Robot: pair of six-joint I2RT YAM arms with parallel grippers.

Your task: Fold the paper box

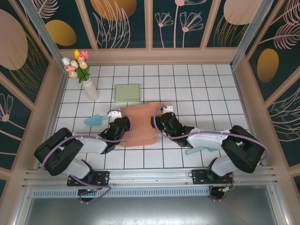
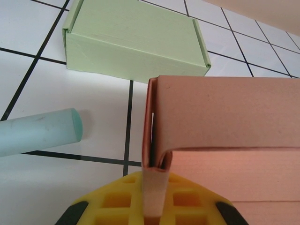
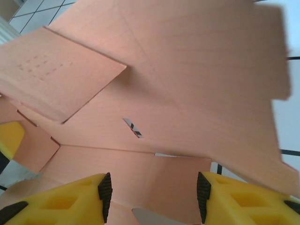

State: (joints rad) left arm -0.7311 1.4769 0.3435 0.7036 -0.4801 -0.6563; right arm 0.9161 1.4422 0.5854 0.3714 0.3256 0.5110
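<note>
The paper box is a salmon-pink cardboard blank, partly folded, lying on the white tiles between both arms. My left gripper is at its left side. In the left wrist view its yellow fingers are shut on a doubled-over upright side wall of the paper box. My right gripper is at the box's right side. Its jaws stand open, black pads apart, with a pink panel spread just beyond them and a raised flap to the left.
A folded green box sits just behind the pink one, close to its left wall. A teal cylinder lies left of the left gripper; another teal piece lies by the right arm. A vase of tulips stands back left.
</note>
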